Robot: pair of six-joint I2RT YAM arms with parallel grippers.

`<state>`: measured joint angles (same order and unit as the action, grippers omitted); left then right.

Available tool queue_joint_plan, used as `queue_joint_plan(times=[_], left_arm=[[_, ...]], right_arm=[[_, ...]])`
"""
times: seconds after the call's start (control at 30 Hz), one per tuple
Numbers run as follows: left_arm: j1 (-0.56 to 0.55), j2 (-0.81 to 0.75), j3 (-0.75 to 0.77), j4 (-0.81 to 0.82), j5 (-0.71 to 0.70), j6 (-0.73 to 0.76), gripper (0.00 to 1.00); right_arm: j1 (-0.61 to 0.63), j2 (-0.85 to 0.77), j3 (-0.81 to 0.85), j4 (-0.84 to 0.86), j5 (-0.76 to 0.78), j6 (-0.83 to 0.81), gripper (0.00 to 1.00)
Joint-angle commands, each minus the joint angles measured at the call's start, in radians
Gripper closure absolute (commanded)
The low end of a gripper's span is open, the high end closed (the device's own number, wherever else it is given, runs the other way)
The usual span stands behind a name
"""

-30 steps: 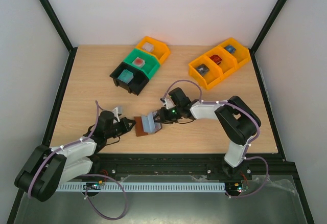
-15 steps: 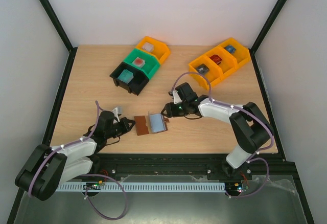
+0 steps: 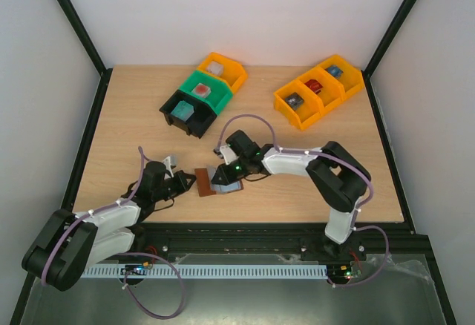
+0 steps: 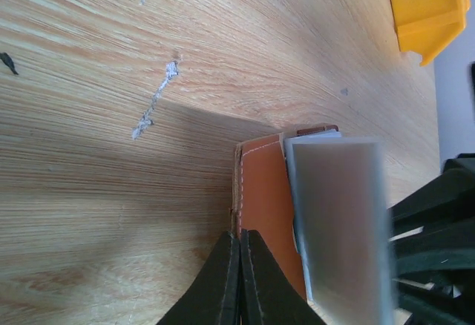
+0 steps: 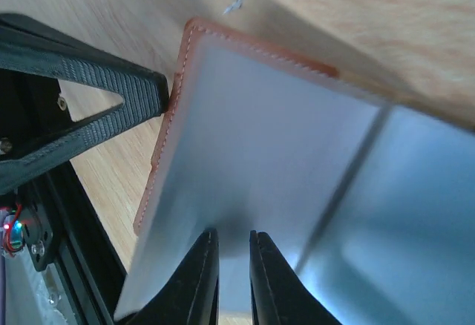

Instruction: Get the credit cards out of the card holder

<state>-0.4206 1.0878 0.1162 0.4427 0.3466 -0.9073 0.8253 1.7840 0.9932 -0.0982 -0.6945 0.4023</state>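
The card holder [image 3: 203, 182] lies open on the table [image 3: 133, 117] between both arms, its length running left to right. The left gripper [image 4: 239, 247] is clamped on its brown edge. The right gripper [image 5: 231, 243], nearly closed, is over the pale inside. I cannot tell if it pinches anything.

Table [image 4: 148, 58] is matt pale wood with clear grain and one rough scuff, the card holder [image 4: 263, 206] is smooth tan stitched leather with a slightly sheeny blue-grey lining, the yellow bin [image 4: 429, 2] looks smooth plastic, and the left gripper [image 4: 239, 237] matt black plastic.
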Motion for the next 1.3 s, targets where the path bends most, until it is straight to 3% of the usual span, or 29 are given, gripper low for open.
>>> queue_joint_plan(times=[0.0, 0.07, 0.13, 0.27, 0.33, 0.47, 0.73, 0.97, 1.13, 1.27], left_arm=[[0.005, 0.005, -0.011, 0.022, -0.008, 0.0, 0.94], [0.005, 0.002, -0.012, 0.028, -0.005, 0.002, 0.73], [0.005, 0.0, -0.013, 0.034, -0.002, 0.005, 0.59], [0.005, 0.008, -0.015, 0.038, -0.003, 0.0, 0.4], [0.005, 0.023, -0.016, 0.044, -0.003, -0.008, 0.36], [0.005, 0.072, -0.018, 0.074, 0.005, -0.023, 0.37], [-0.023, 0.205, 0.052, 0.06, 0.011, -0.007, 0.56], [-0.032, 0.25, 0.092, 0.029, 0.014, 0.017, 0.58], [-0.032, 0.242, 0.082, 0.043, 0.014, 0.014, 0.59], [-0.032, 0.237, 0.08, 0.044, 0.014, 0.013, 0.62]], right_arm=[[0.031, 0.079, 0.063, -0.006, -0.023, -0.01, 0.87], [0.031, 0.11, 0.077, -0.041, 0.035, -0.004, 0.88], [0.031, 0.131, 0.082, -0.055, 0.063, -0.001, 0.88], [0.032, 0.163, 0.092, -0.081, 0.109, 0.015, 0.89], [0.033, 0.163, 0.093, -0.087, 0.124, 0.015, 0.9], [0.038, 0.13, 0.092, -0.08, 0.096, -0.01, 0.9], [0.036, 0.025, 0.078, -0.056, -0.044, -0.059, 0.88], [-0.027, -0.056, 0.052, -0.122, 0.065, -0.038, 0.88], [-0.127, -0.071, -0.045, -0.095, 0.137, 0.039, 0.8], [-0.128, -0.019, -0.035, -0.077, 0.06, 0.033, 0.73]])
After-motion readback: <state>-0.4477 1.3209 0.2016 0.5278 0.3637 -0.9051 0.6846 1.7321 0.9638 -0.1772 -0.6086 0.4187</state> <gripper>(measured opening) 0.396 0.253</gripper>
